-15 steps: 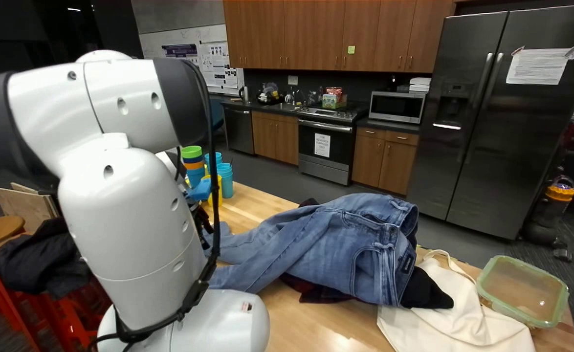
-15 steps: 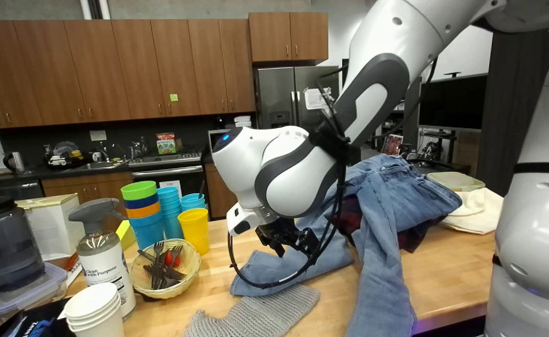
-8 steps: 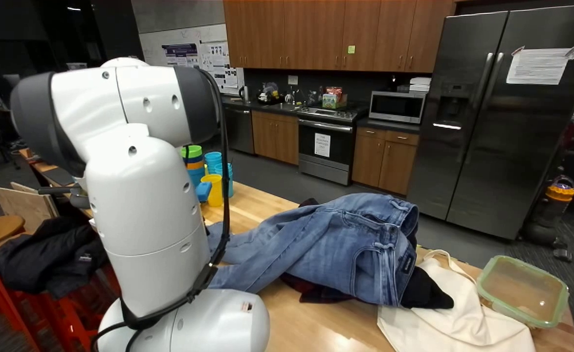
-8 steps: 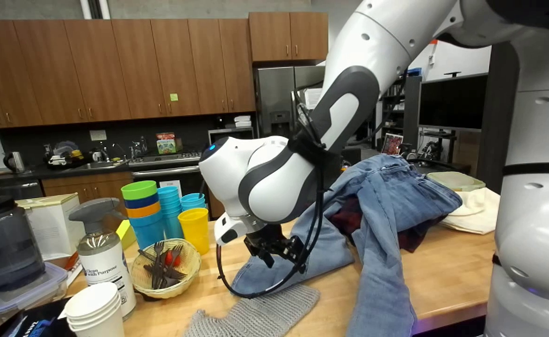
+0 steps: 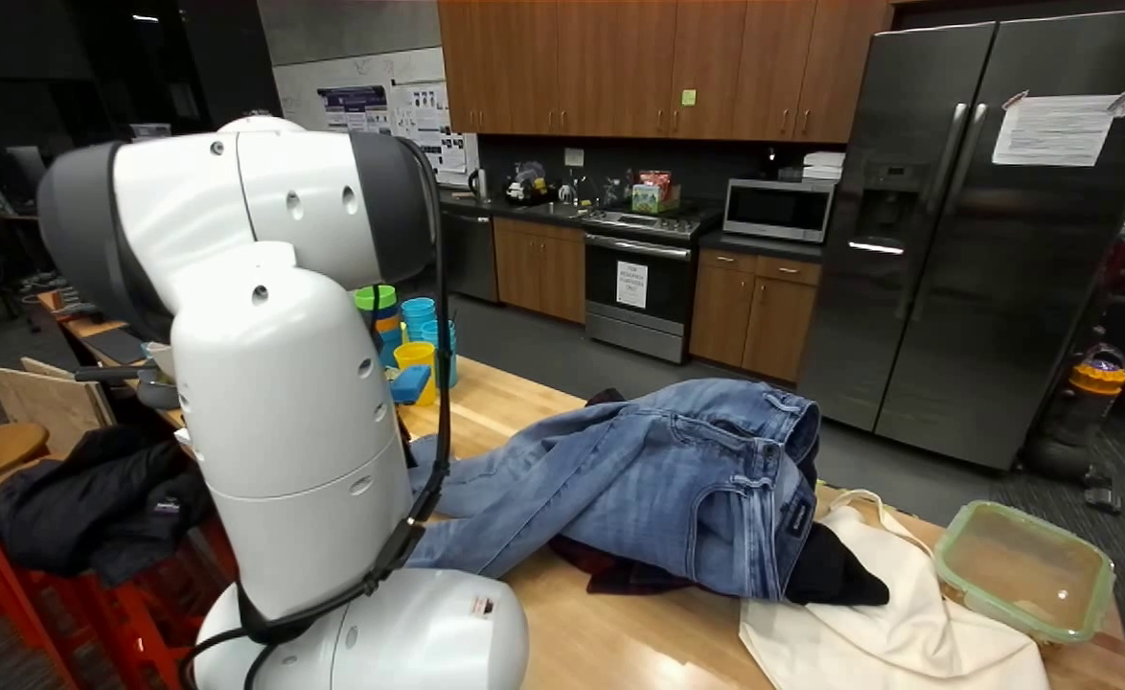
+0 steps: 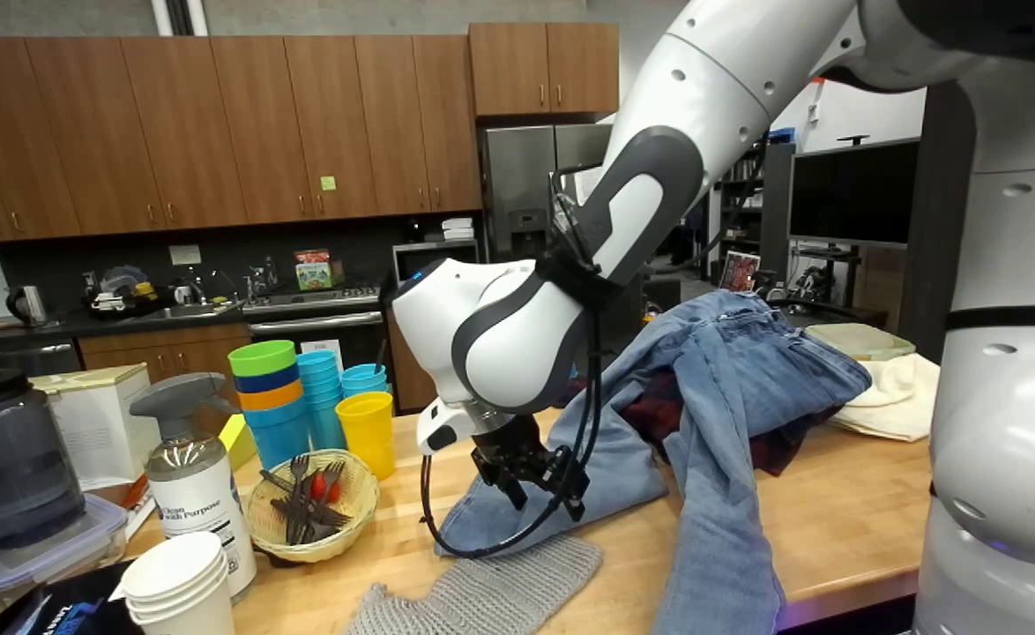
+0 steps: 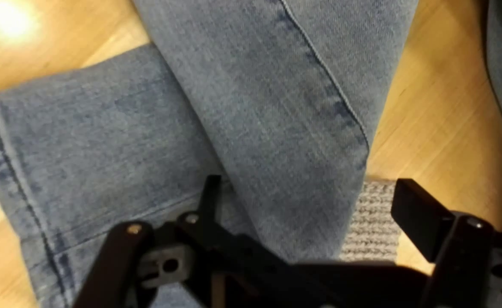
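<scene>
Blue denim jeans (image 5: 658,470) beneath wide-set fingers (image 7: 420,218)

The jeans lie on the smooth wooden surface (image 7: 439,102), one faded leg (image 7: 276,128) folded over itself; coarse grey ribbed knit (image 7: 373,222) shows at its edge. Black and angular, the fingers stand well apart over that leg. Since a second ago, the glossy white arm (image 6: 517,362) has shifted; the jeans look unchanged.

The jeans (image 5: 639,470) are mottled blue; the claw (image 7: 311,184) black; the knit (image 6: 495,589) ribbed grey.
</scene>
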Tool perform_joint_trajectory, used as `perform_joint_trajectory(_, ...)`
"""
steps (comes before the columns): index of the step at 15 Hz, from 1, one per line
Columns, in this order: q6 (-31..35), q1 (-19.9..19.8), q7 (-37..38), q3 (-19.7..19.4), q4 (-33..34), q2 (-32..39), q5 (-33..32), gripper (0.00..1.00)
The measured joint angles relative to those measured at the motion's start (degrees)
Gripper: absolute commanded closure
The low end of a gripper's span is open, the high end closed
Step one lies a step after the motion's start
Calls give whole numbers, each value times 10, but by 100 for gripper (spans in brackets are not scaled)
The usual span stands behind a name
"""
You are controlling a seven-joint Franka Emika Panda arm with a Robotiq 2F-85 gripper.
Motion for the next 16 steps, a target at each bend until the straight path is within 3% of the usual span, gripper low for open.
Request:
perform_joint_trajectory(3,12,-16,-4,-8,-12,0,18,0)
perform_joint_trajectory(5,18,-24,-5,-13,-18,0,24,27)
perform_joint_trajectory(11,28,-32,-5,-17,-23,-2,27,74)
perform_joint_trajectory(14,25,-32,-5,-17,-23,-2,27,94)
perform_joint_trajectory(16,23,-31,-5,-17,-19,-3,27,100)
